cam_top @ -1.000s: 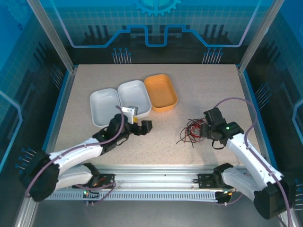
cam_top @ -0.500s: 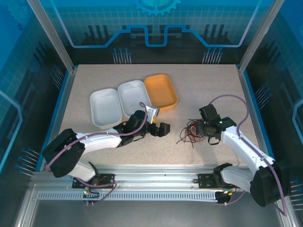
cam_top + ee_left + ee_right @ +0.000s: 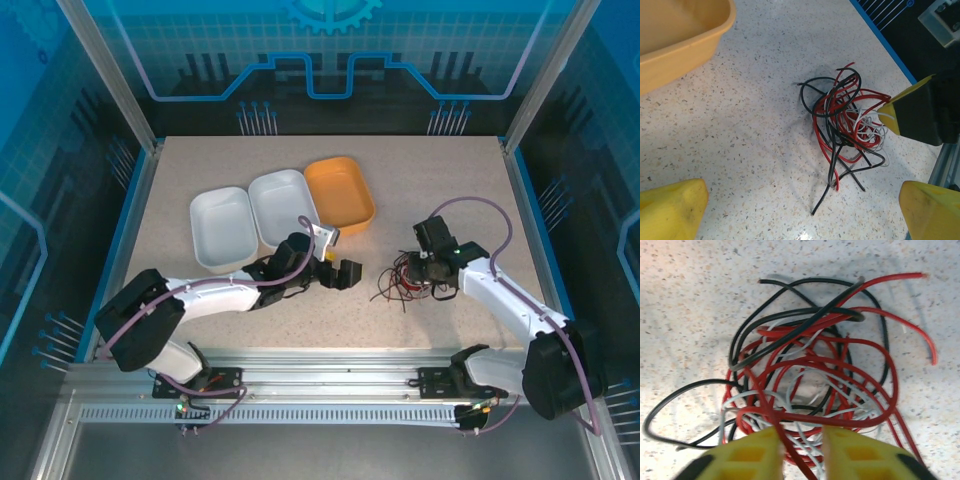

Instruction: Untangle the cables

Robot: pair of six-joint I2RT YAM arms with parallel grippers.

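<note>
The cables (image 3: 404, 278) lie as a single knot of red, black and whitish strands on the bare tabletop (image 3: 430, 190), right of centre and well apart from the orange tray (image 3: 340, 193) and the two white trays (image 3: 222, 228) beside it; all three trays are empty. The right gripper (image 3: 432, 276) hovers over the right edge of the knot. In the right wrist view its jaws stand close together, and a red strand runs into the narrow gap between them; whether that strand is actually clamped cannot be told, since the contact point is hidden. The placement suggests an attempt to take one wire at the edge of the bundle, not the whole mass. The left gripper (image 3: 345, 273) hovers to the left of the knot, near it but not touching, jaws fully released and holding nothing. Its wrist view frames the tangle between its yellow fingertips (image 3: 671, 209), which reads as a standby position for a counter-hold. No strand is yet separated, so the task is judged to be at its start. Risk: the loops interlock tightly, and pulling one strand would likely drag the whole bundle.
</note>
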